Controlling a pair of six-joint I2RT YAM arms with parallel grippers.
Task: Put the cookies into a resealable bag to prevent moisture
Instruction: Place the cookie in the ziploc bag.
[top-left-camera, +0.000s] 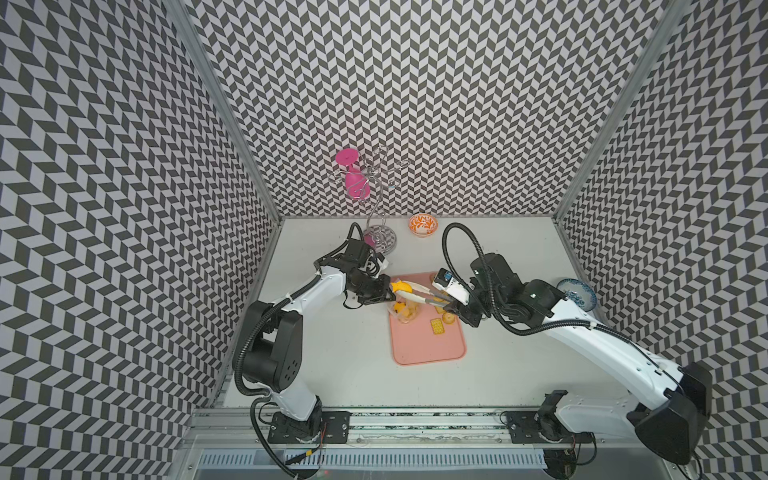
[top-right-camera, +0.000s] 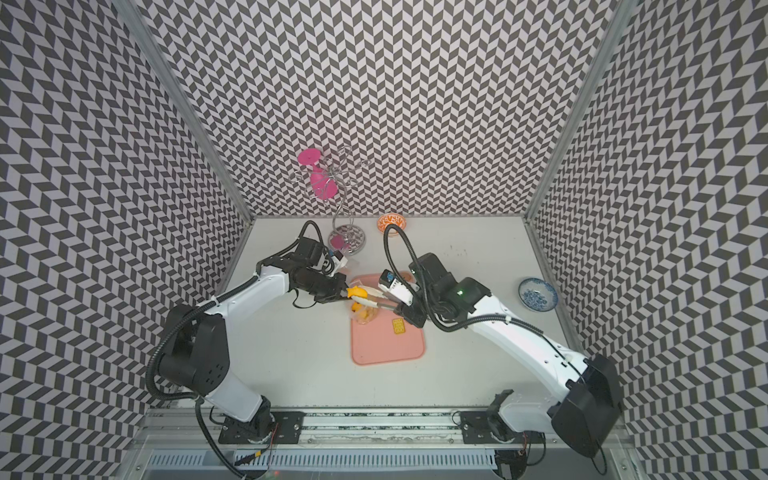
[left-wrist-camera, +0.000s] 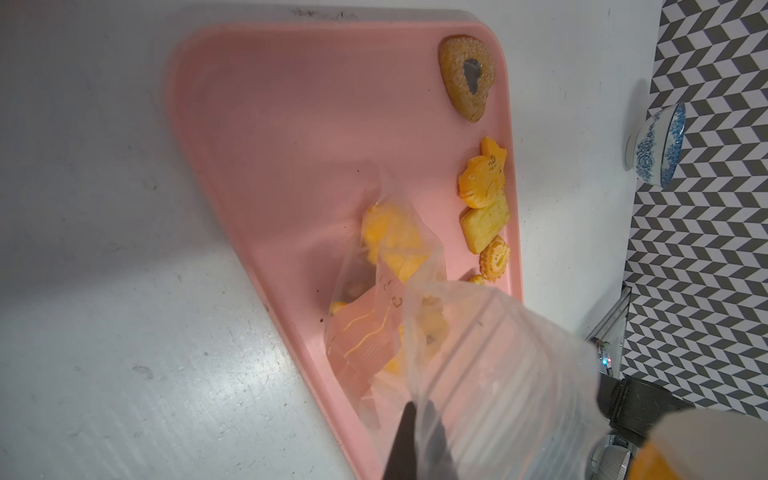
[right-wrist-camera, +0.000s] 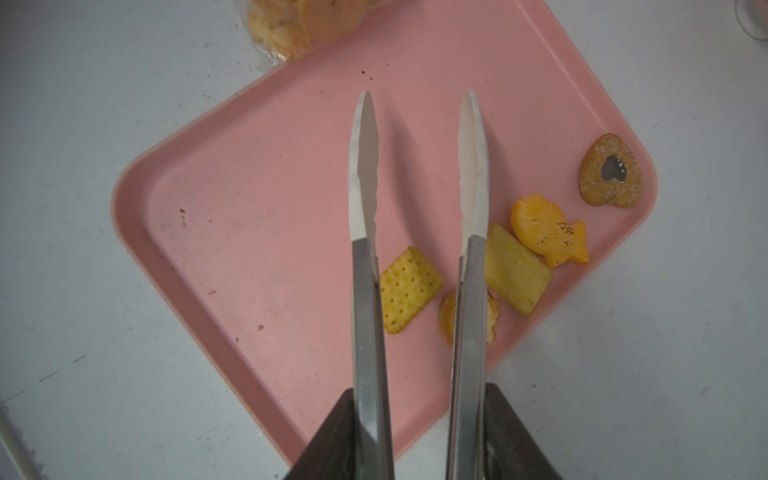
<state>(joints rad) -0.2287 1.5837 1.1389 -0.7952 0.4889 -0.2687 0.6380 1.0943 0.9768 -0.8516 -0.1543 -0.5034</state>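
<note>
The left gripper (top-left-camera: 385, 291) is hard to read. The left wrist view shows only one dark finger (left-wrist-camera: 409, 440), blurred behind clear film, and a white-and-orange blur in the corner nearby that cannot be made out. Its jaws are pinched fully together on the rim of the resealable bag (top-left-camera: 402, 312). The bag hangs with its lower end at the left edge of the pink tray (top-left-camera: 428, 349). The cookies (left-wrist-camera: 390, 237) already inside show only as a smeared yellow mass. In both top views a yellow piece (top-left-camera: 400, 286) sits at this gripper's tip; whether it is a cookie I cannot tell.

The tongs (right-wrist-camera: 365, 291) reach over the tray with their white tips apart and nothing between them. One steel arm crosses the round swirl (right-wrist-camera: 446, 316) and hides its middle. The square cracker (right-wrist-camera: 409, 291) lies just beside the other arm. Further right lie a yellow slab (right-wrist-camera: 517, 276), a fish (right-wrist-camera: 548, 230) touching it, and a brown heart (right-wrist-camera: 611, 170) in the tray's corner.

The right gripper (top-left-camera: 451, 308) has its jaws partly open, pressing on the outside of the tongs' arms. In the top views the right arm covers much of the fish and heart, so only the wrist views show them clearly. The right wrist view cuts the bag off at the picture's edge. The blue bowl (top-left-camera: 577, 293) stands at the table's right edge
</note>
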